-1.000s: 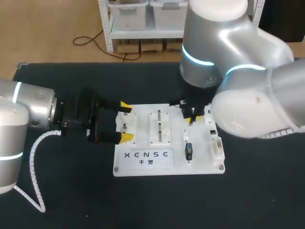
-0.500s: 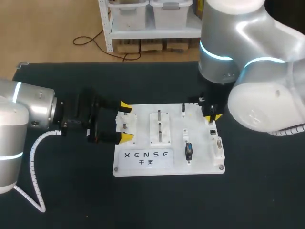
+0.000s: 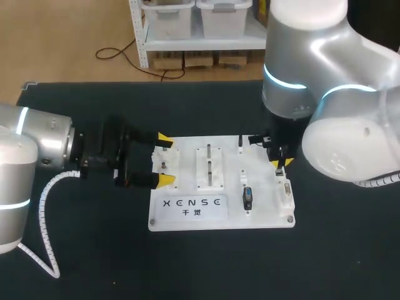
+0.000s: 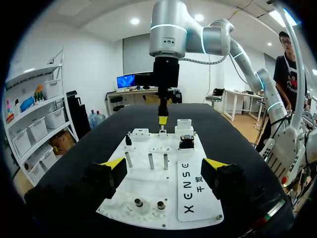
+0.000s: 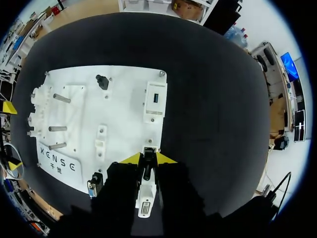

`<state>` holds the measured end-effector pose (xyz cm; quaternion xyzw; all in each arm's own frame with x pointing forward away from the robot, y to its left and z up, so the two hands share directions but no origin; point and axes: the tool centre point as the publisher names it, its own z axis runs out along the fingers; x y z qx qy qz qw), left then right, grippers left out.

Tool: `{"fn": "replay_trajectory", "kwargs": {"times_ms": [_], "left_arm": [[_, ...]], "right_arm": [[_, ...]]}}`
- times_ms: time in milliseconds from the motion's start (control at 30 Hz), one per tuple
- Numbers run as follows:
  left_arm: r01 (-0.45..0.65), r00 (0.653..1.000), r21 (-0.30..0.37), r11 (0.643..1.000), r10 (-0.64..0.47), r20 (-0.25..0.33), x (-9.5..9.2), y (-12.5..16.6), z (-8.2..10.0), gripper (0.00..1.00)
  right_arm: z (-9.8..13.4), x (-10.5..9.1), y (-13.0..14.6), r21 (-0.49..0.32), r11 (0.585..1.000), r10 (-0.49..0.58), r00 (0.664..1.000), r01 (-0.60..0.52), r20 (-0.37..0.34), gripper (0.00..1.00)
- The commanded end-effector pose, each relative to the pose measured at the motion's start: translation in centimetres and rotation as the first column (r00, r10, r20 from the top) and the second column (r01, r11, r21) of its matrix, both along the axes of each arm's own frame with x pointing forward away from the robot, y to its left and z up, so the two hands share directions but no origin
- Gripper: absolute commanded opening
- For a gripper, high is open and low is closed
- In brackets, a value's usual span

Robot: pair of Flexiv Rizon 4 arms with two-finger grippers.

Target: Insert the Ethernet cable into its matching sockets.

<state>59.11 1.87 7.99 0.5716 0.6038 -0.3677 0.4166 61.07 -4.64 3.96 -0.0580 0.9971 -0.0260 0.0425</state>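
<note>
Nearest over the black desk (image 3: 94, 250), the left tool (image 4: 164, 162) stands with fingers apart over the white board's (image 4: 148, 191) end, while at the far side the right tool (image 4: 162, 120) is clamped on the black Ethernet plug (image 5: 147, 168), just above a small white socket block (image 5: 149, 149).

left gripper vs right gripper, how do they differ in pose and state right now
The left gripper lies level at the white board's left edge. The right gripper points straight down over its right edge. The left gripper's fingers stand wide apart and hold nothing, while the right gripper's are nearly together, pinching a dark plug. Both have yellow tips.
</note>
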Motion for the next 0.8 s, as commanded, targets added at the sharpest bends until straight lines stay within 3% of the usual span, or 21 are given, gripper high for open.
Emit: {"fn": "replay_trajectory", "kwargs": {"times_ms": [33, 800], "left_arm": [[-0.001, 1.0, -0.005, 1.0, 0.001, 0.004, 0.0, 0.05, -0.19, 1.0], [-0.001, 1.0, -0.005, 1.0, 0.001, 0.004, 0.0, 0.05, -0.19, 1.0]], "right_arm": [[-0.48, 0.19, 0.03, -0.002, 1.0, 0.002, 1.0, -0.002, 0.001, 0.0], [-1.0, 0.3, -0.7, -0.022, 1.0, 0.01, 1.0, -0.01, 0.0, 0.0]]}}
